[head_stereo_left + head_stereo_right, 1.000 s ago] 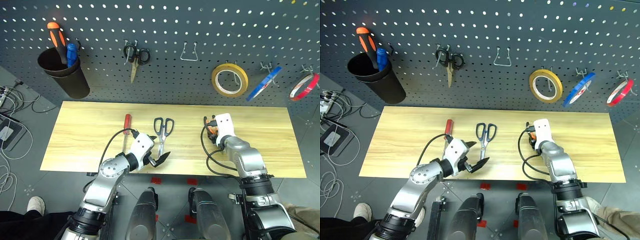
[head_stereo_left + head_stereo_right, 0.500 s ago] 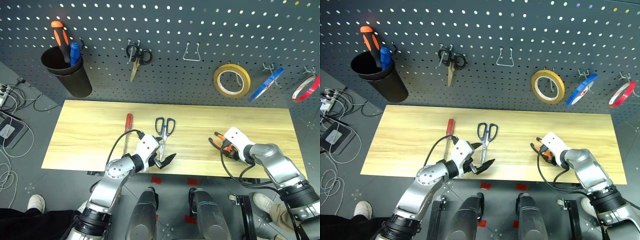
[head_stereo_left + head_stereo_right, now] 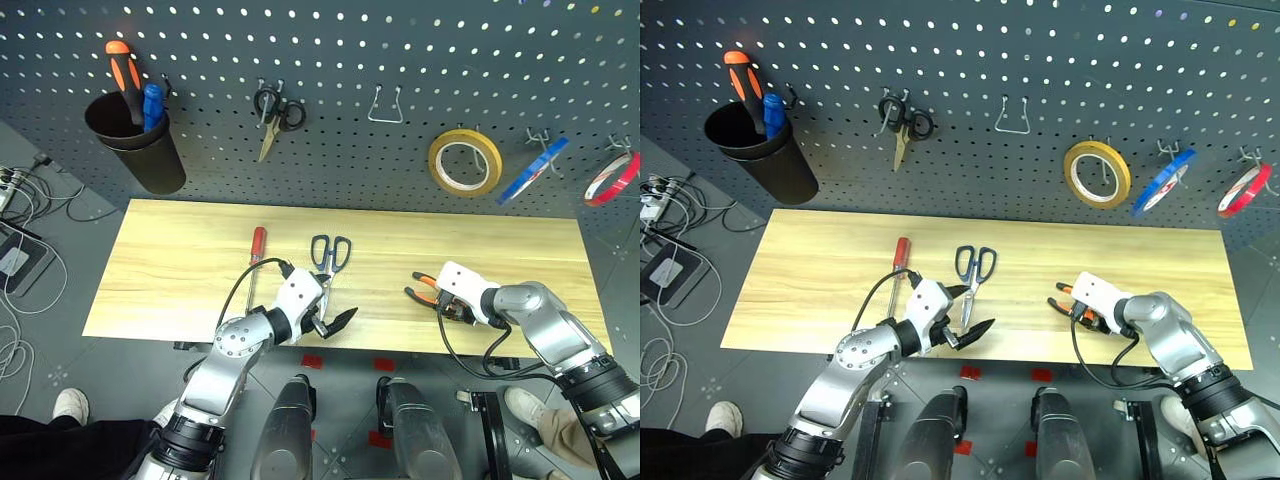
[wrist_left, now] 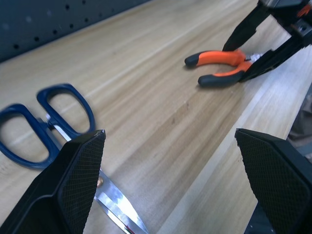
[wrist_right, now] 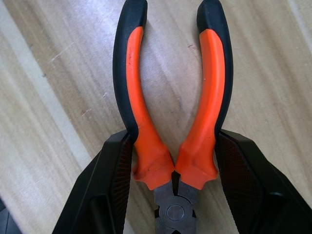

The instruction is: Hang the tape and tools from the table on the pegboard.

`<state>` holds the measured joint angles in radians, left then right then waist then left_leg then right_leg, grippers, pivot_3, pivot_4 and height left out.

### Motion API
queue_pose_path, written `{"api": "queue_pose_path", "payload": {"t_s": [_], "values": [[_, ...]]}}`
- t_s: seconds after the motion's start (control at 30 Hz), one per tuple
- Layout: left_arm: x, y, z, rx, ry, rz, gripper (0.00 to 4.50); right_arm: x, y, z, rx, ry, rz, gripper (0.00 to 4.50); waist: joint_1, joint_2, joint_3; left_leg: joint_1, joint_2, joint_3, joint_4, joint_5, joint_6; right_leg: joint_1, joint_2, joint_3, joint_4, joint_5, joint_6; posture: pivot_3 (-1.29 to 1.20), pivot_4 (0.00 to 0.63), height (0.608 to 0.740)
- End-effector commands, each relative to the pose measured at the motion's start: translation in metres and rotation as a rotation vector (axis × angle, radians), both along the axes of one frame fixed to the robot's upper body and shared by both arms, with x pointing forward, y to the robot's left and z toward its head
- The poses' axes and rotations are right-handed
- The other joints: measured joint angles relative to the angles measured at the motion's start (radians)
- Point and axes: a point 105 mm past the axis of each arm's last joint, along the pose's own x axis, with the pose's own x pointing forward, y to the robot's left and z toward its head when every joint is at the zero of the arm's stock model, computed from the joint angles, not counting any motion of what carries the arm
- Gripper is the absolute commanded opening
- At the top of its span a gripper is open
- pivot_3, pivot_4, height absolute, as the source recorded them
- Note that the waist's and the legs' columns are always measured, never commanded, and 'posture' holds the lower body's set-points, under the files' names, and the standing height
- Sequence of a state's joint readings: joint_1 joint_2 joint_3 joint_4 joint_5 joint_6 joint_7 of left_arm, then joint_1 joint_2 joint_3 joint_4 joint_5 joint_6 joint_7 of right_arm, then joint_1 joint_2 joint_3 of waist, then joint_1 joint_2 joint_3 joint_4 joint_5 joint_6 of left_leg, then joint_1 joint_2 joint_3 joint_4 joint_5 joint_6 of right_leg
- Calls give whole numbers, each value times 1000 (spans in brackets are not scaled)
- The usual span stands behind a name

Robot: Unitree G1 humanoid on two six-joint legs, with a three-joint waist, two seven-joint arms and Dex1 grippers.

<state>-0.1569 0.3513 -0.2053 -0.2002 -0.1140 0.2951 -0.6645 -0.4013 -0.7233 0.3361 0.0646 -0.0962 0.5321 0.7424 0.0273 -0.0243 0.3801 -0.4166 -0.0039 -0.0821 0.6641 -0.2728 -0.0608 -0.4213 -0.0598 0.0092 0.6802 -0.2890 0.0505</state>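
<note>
Three tools lie on the long light-wood table [image 3: 160, 260] below the dark grey perforated pegboard [image 3: 330, 60], where the thin red tape roll [image 3: 612, 177] already hangs on a hook at the far right. The large dark-blue-looped scissors [image 3: 328, 258] rest mid-table, blades just beside the left gripper [image 3: 330, 318], whose fingers are spread wide and hold nothing. The red-handled screwdriver [image 3: 256, 250] lies to their left. The right gripper [image 5: 170, 195] clasps the orange-and-black pliers [image 5: 170, 112] near their pivot, both fingers pressing the handles, which rest on the table top.
</note>
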Motion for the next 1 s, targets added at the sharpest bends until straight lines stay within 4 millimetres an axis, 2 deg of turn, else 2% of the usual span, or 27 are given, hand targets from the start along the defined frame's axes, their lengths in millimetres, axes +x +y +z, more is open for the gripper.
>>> {"api": "queue_pose_path", "payload": {"t_s": [0.03, 0.17, 0.3, 0.37, 0.5, 0.6, 0.83, 1.0], "values": [[-11, -4, 23, -57, -50, -43, 4500, 0, 9, 24, 111, -77, -40, 2337, 0, 0, -2, 0, 0, 0, 0, 0, 0, 0, -1, 0, 0, 0, 0, 142, 281, 740], [-25, -4, 39, -111, -36, -72, 4500, -9, 22, 45, 196, -143, -48, 2337, 0, 1, -13, -1, 0, 0, 0, 1, -1, -1, -1, -1, 0, 0, 0, 125, 237, 740], [-32, 0, 51, -154, -13, -68, 4500, -17, 32, 60, 297, -207, -97, 2337, 0, 1, -43, -2, -2, 0, 0, 1, -2, 0, -1, -2, -1, 0, 0, 113, 196, 740], [-34, 4, 55, -164, -1, -61, 4500, -20, 37, 67, 354, -235, -125, 2337, 0, 1, -64, -2, -2, 1, -1, 1, -2, 0, -1, -2, -1, 0, 0, 111, 181, 740], [-36, 11, 64, -209, 18, -26, 4500, -27, 60, 88, 563, -286, -113, 2337, -1, 0, -100, -1, -2, 1, -2, 1, -2, 1, 0, -3, -2, 0, 0, 110, 152, 740], [-34, 14, 70, -242, 24, 11, 4500, -30, 73, 97, 657, -328, -99, 2337, -2, 1, -122, -1, -2, 2, -2, 1, -2, 1, 0, -3, -2, 0, 0, 115, 137, 740], [-22, 16, 88, -321, -23, 98, 4500, -20, 102, 145, 880, -508, -97, 2337, -1, 1, -165, 0, -2, 2, -1, 1, -2, 1, 1, -2, -1, 0, 0, 141, 111, 740], [-22, 15, 90, -344, -27, 119, 4500, -10, 111, 165, 946, -597, -101, 2337, 0, -1, -190, 1, -2, 3, -2, 1, -2, 1, 2, -1, -1, 0, 0, 152, 108, 740]]}}
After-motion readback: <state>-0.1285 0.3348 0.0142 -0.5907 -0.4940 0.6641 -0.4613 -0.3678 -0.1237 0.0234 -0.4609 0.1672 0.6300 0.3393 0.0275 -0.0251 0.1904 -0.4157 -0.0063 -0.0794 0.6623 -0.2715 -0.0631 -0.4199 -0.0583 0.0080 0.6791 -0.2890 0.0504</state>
